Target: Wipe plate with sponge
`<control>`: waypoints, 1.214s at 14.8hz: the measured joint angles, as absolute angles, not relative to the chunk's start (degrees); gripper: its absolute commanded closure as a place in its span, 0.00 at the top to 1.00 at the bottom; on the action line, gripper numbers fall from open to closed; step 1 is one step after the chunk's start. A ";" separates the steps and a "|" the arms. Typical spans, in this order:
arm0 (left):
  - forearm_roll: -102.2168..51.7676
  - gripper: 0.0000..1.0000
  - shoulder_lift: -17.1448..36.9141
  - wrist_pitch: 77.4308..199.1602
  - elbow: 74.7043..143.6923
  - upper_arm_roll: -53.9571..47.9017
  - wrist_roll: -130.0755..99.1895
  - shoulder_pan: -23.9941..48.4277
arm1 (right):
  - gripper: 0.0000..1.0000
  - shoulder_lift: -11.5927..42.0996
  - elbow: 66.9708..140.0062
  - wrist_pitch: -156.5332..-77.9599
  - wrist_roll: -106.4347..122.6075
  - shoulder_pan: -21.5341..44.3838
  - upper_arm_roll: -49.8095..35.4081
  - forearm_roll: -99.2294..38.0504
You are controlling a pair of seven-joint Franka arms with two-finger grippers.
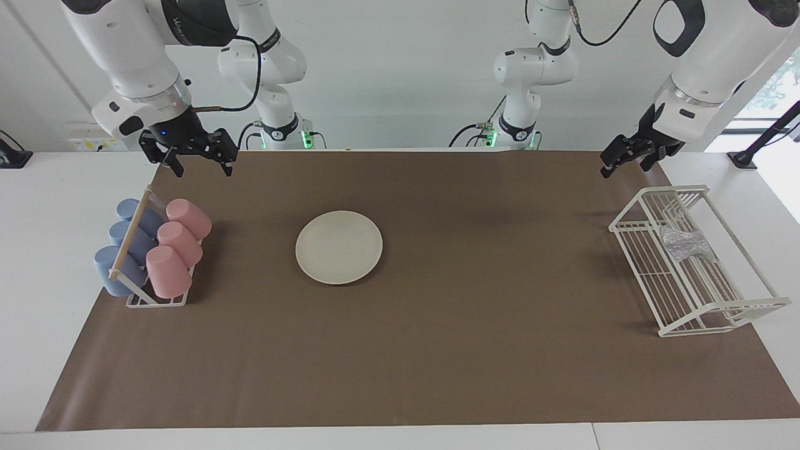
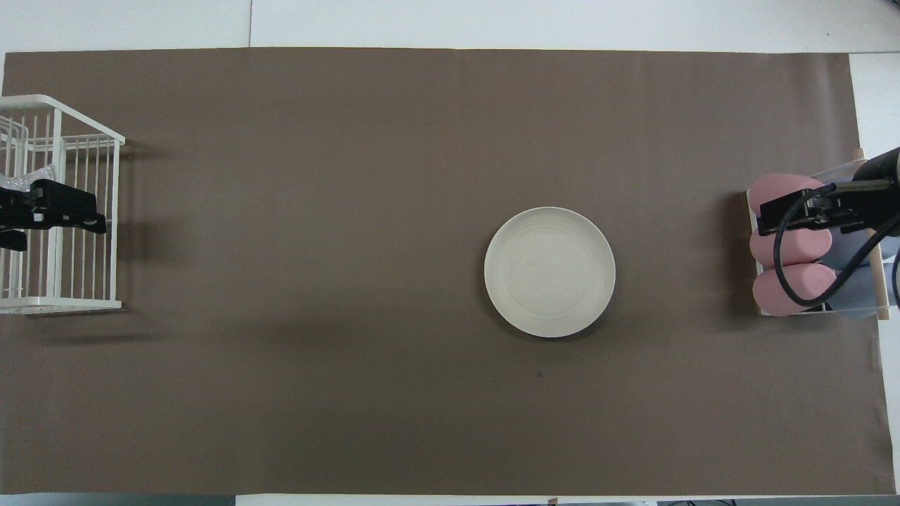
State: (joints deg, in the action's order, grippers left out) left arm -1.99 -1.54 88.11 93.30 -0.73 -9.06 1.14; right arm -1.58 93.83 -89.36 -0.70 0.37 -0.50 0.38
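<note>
Two arms for you, both raised and holding nothing. Brown mat (image 1: 437, 350) covers most of the table. White wire rack (image 1: 637, 215) sits at the left arm's end; cup rack (image 1: 134, 300) with pink cups (image 1: 169, 272) and blue cups (image 1: 112, 272) at the right arm's end. Plate (image 1: 339, 247) lies flat mid-mat, at 3 o'clock from the cup rack in the facing view. Sponge (image 1: 686, 242) rests inside the wire rack. Left gripper (image 1: 615, 159) hangs over the wire rack's robot-side end; finger gap: wide open. Right gripper (image 1: 199, 167) hangs over the cup rack's robot-side end, fingers spread wide.
</note>
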 measured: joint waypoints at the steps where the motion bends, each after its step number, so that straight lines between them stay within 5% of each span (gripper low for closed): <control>1: -1.99 1.00 -1.54 88.11 93.30 -0.73 -9.06 1.14 | 1.00 -1.58 93.83 -89.36 -0.70 0.37 -0.50 0.38; 12: -1.22 1.00 -1.53 89.60 93.41 -0.42 -9.09 1.01 | 1.00 -1.58 93.83 -89.36 -0.70 0.37 -0.50 0.38; 18: 15.17 1.00 -0.82 95.83 98.16 -1.16 -12.04 2.65 | 1.00 -1.58 93.83 -89.36 -0.70 0.37 -0.50 0.38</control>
State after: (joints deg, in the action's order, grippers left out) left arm 15.17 -0.82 95.83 98.16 -1.16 -12.04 2.65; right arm -1.58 93.83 -89.36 -0.70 0.37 -0.50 0.38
